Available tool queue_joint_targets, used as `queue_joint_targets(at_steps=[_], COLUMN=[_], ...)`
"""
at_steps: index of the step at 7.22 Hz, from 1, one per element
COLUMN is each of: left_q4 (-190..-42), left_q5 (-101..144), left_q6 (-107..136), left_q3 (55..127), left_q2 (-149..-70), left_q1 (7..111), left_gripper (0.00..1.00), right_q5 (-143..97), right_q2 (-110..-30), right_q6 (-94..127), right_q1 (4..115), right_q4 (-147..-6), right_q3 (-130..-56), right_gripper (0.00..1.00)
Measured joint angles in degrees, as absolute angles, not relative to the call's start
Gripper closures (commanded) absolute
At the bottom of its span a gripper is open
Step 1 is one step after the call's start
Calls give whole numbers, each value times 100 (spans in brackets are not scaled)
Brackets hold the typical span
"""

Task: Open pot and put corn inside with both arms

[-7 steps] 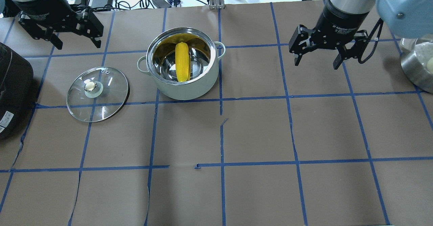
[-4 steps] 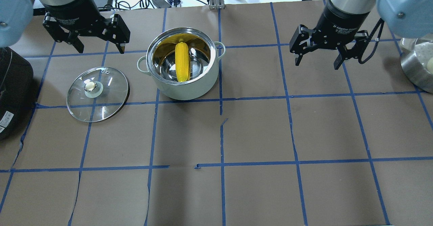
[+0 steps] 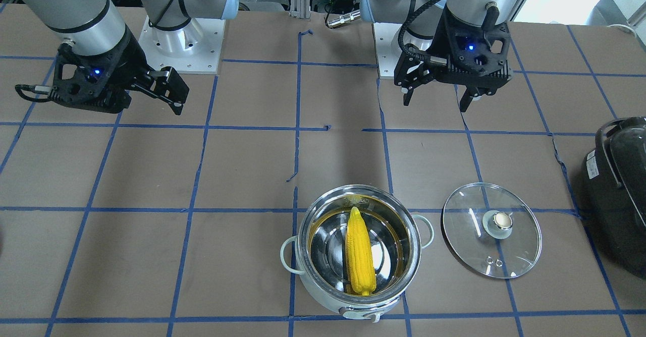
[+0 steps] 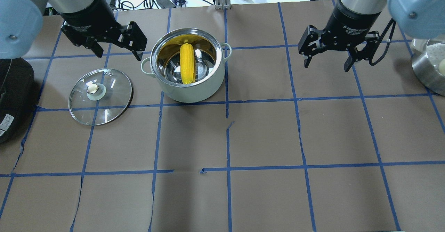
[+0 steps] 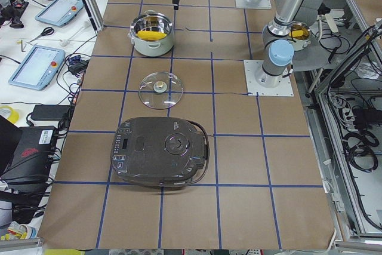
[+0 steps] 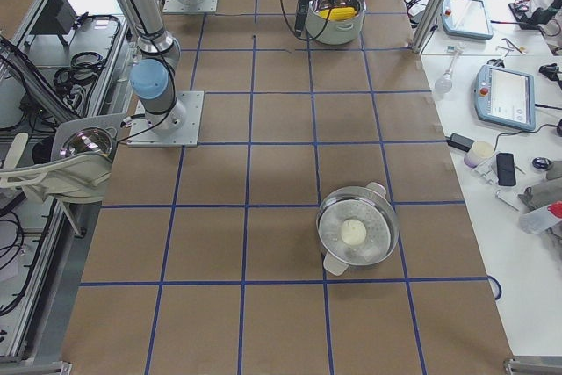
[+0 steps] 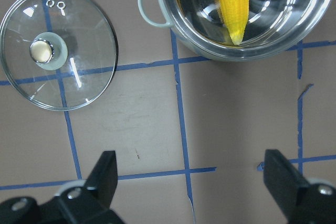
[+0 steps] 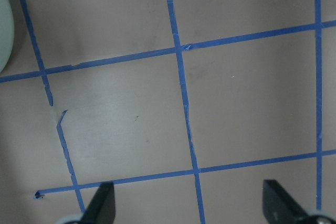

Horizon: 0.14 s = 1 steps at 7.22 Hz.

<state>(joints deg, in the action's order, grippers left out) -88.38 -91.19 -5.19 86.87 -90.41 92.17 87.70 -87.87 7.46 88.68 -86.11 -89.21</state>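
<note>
The pale mint pot (image 4: 194, 91) stands open at the back middle of the table, with the yellow corn (image 4: 187, 63) lying inside it. The glass lid (image 4: 111, 101) with its gold knob lies flat on the table to the pot's left. My left gripper (image 4: 119, 53) is open and empty, in the air just left of the pot and behind the lid. My right gripper (image 4: 326, 65) is open and empty, far right of the pot. The left wrist view shows the lid (image 7: 79, 77), the pot's rim (image 7: 173, 30) and the corn (image 7: 233, 3) beyond the open fingers.
A black glossy appliance (image 4: 12, 93) sits at the table's left edge, near the lid. A steel bowl (image 4: 429, 68) holding a pale round item stands at the right edge. Cables and devices lie beyond the far edge. Blue tape lines grid the brown table.
My left arm has swung right from the far left corner to just beside the pot. The right arm, pot, corn and lid have not moved.
</note>
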Motion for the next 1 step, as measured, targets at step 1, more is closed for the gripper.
queue_joint_targets(at_steps=[1], left_q4=[-8802], left_q5=[-9120], left_q6=[-537], left_q3=[8704], left_q2=[-9035], left_q1=[9189], left_gripper=[0], right_q5=[8776], right_q2=[-8784], right_q6=[752], right_q1=[8868], right_q4=[-8611], right_q3=[-8923], right_gripper=[0])
